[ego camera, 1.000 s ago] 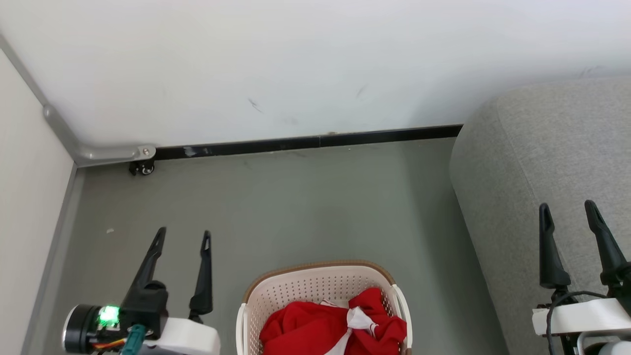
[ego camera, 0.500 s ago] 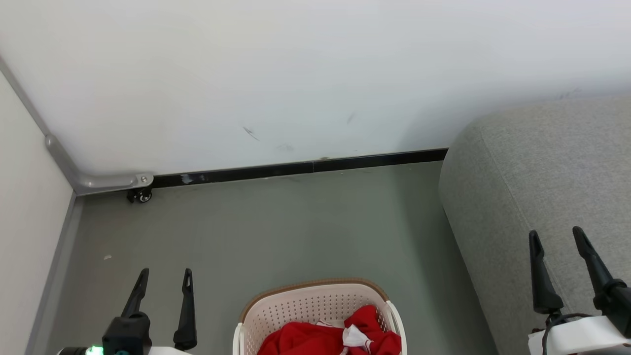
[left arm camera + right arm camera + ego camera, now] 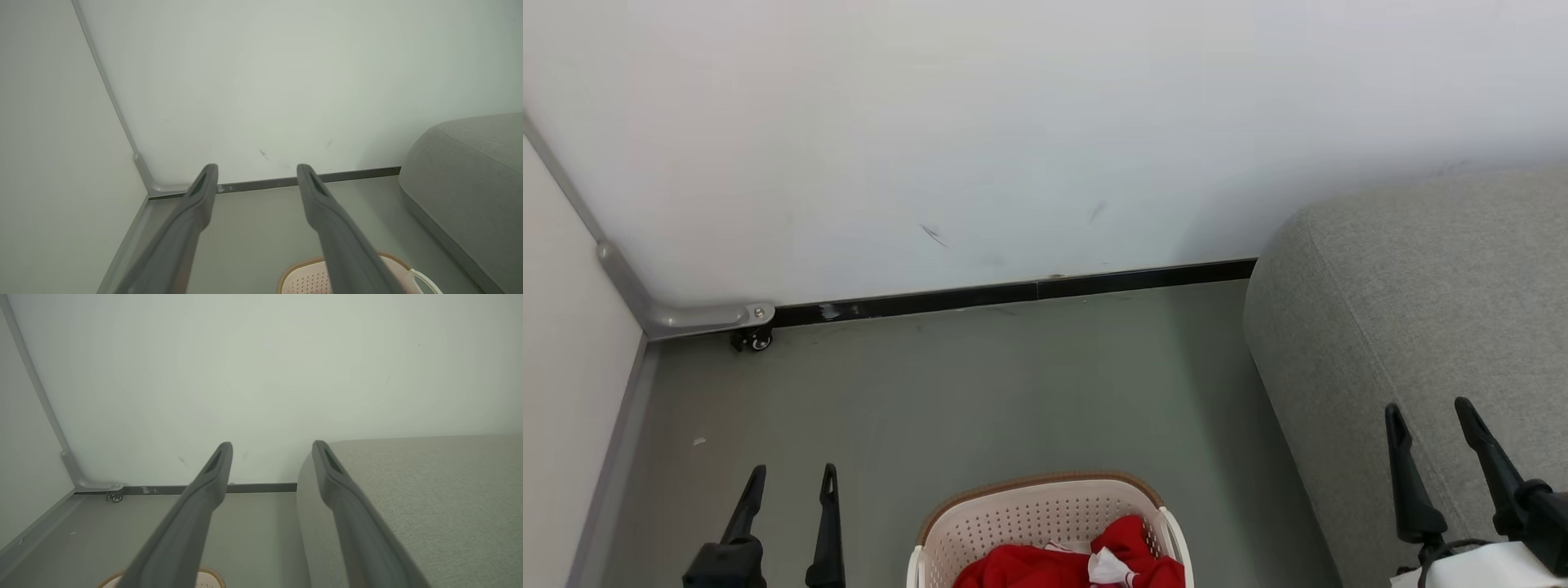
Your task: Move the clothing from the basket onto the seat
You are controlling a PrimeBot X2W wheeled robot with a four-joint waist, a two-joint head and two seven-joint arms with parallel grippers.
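Left hand (image 3: 794, 469), right hand (image 3: 1427, 406): slim black fingers (image 3: 827, 523); white right wrist (image 3: 1482, 569)

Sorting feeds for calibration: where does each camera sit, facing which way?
Head view: on the head, facing forward-down at basket, clothing and sofa; left gripper and right gripper at bottom.
Left wrist view: on that wrist, along its open fingers toward the wall corner.
Right wrist view: on that wrist, along its open fingers toward the sofa's edge.
All share the black skirting.

Red-and-white clothing (image 3: 1070, 566) lies crumpled in the cream basket (image 3: 1029, 514) — left of the grey seat (image 3: 1413, 310).
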